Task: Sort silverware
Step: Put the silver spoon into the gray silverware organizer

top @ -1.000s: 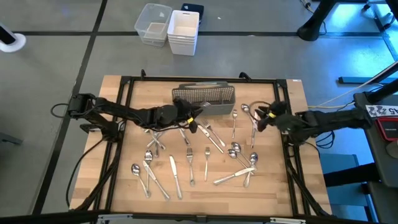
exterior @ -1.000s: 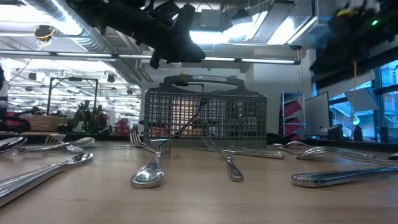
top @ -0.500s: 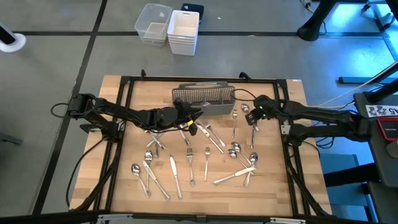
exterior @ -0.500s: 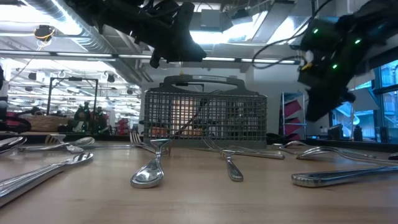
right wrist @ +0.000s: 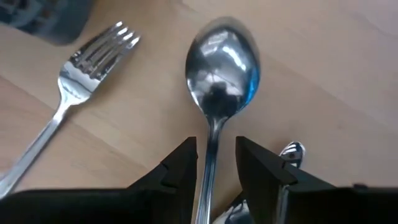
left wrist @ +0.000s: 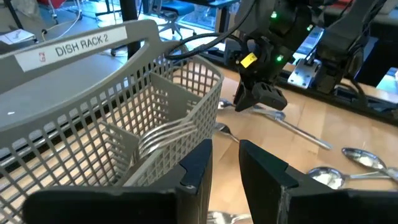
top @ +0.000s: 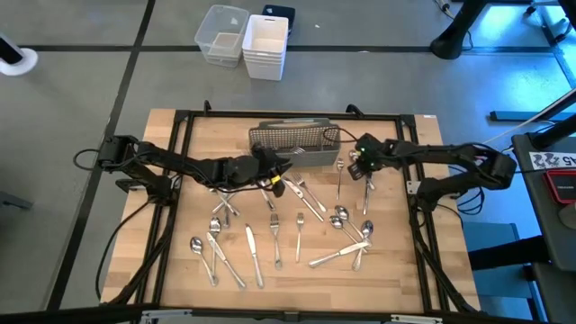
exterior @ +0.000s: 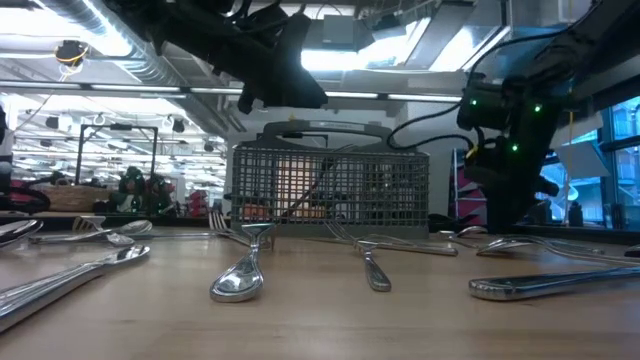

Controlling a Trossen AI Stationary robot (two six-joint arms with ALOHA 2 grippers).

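The wire-mesh caddy (top: 294, 137) stands at the far middle of the table (top: 180, 270) and serves as the reference point. The left gripper (top: 277, 169) hovers at the caddy's near long side, its fingers (left wrist: 264, 171) a narrow gap apart and holding nothing; forks (left wrist: 163, 136) lie inside a caddy compartment just ahead of it. Loose silverware (top: 270, 236) lies scattered on the table nearer than the caddy. The right gripper (top: 355, 162) sits low just beside the caddy's right end, fingers slightly parted on either side of a spoon (right wrist: 219, 68) handle; contact cannot be confirmed. A fork (right wrist: 84, 71) lies just beside that spoon, between it and the caddy.
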